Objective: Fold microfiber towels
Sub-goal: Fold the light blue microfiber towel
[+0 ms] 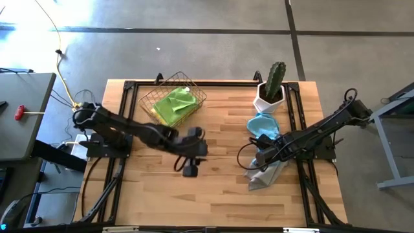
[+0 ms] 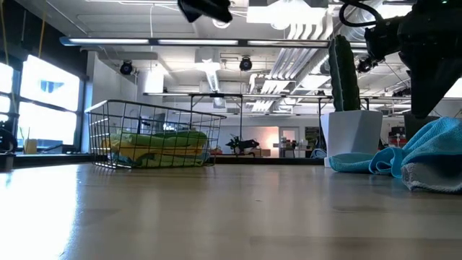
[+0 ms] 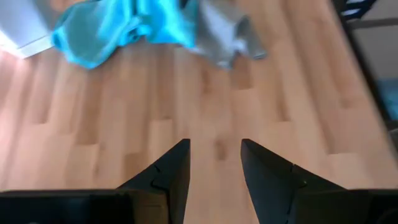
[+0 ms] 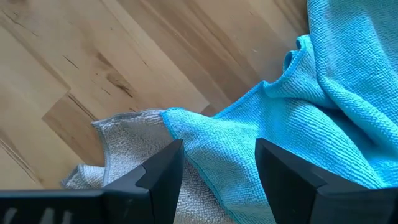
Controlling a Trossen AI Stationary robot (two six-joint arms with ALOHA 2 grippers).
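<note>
Pale wooden tabletop point(image 1: 213, 194) carries a crumpled light blue microfiber towel point(image 1: 264, 124) overlapping a grey one point(image 1: 265, 176) at right-centre. Directly above them hovers the right gripper point(image 4: 217, 165), released, far nearer than the released left gripper point(image 1: 189, 169) at centre.

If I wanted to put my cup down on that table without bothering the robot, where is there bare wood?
The near strip of the table, in front of both arms, is bare, as is the far middle between the wire basket and the cactus pot. The right side is crowded: blue towel, grey towel and right tool. The left tool hangs mid-table.
</note>
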